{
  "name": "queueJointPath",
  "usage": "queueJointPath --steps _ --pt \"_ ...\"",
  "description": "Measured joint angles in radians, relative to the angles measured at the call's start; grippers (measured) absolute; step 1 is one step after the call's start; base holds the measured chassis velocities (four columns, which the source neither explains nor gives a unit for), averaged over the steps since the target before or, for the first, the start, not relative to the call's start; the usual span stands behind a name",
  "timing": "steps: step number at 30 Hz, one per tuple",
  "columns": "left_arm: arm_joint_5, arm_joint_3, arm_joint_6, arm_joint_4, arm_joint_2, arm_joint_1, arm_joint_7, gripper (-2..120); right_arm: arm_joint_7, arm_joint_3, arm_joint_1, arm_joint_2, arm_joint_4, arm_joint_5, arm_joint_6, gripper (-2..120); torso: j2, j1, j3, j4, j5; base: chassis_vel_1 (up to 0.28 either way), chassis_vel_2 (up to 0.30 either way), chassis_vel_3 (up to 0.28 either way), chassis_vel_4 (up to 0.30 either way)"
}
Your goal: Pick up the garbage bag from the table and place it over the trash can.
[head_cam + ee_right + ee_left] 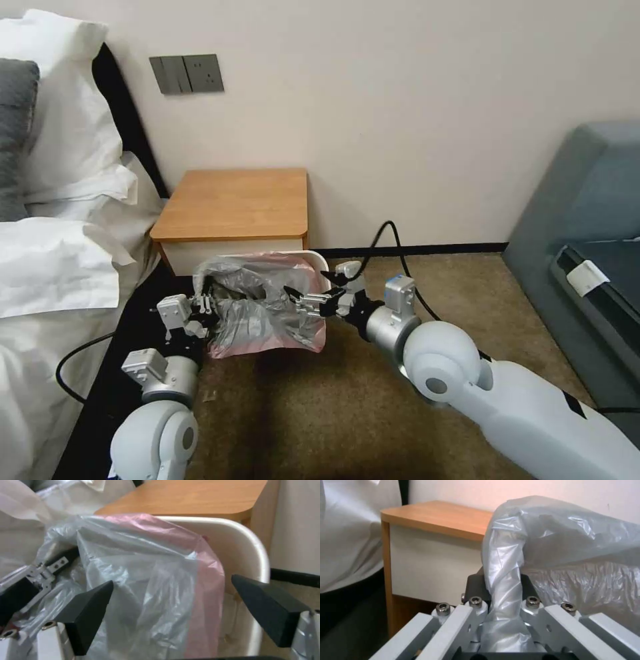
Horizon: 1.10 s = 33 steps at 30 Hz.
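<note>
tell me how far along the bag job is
Done: the garbage bag is off the nightstand. In hand: the left claw pinches a gathered fold; the right claw is open at the trash can rim. Left: spreading the bag over the whole rim.

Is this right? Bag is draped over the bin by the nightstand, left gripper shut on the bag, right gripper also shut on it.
Not quite. The right gripper is open: the right wrist view shows its jaws spread wide, apart from the plastic. The rest holds: the garbage bag lies over the trash can in front of the table, and the left gripper is shut on a bunched strand of it.
</note>
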Motion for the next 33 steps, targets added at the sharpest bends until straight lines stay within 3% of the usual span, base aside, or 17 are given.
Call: queueJointPath --steps 7,19,26,33 --pt "0.012 -0.001 -0.004 0.001 0.0 0.001 0.002 7 0.085 -0.037 0.04 0.043 -0.004 0.026 -0.062 87 0.0 0.0 0.0 0.0001 0.0 0.0 0.0 0.0 0.0" --pt "0.013 0.001 -0.005 0.002 0.001 -0.001 0.002 7 0.092 -0.028 0.018 0.046 -0.016 0.032 -0.074 80 0.0 0.0 0.0 0.0 0.0001 0.0 0.0 0.0 0.0" --pt "0.014 -0.001 -0.007 0.004 -0.001 -0.001 0.002 7 0.119 -0.016 0.016 0.042 0.003 0.055 -0.088 89 0.0 0.0 0.0 0.0 0.0001 0.0 0.0 0.0 0.0" --pt "0.014 -0.001 -0.008 0.003 -0.001 -0.002 0.002 7 0.14 -0.012 0.006 0.06 0.006 0.084 -0.093 89 0.0 0.0 0.0 0.0 0.0001 0.0 0.0 0.0 0.0"
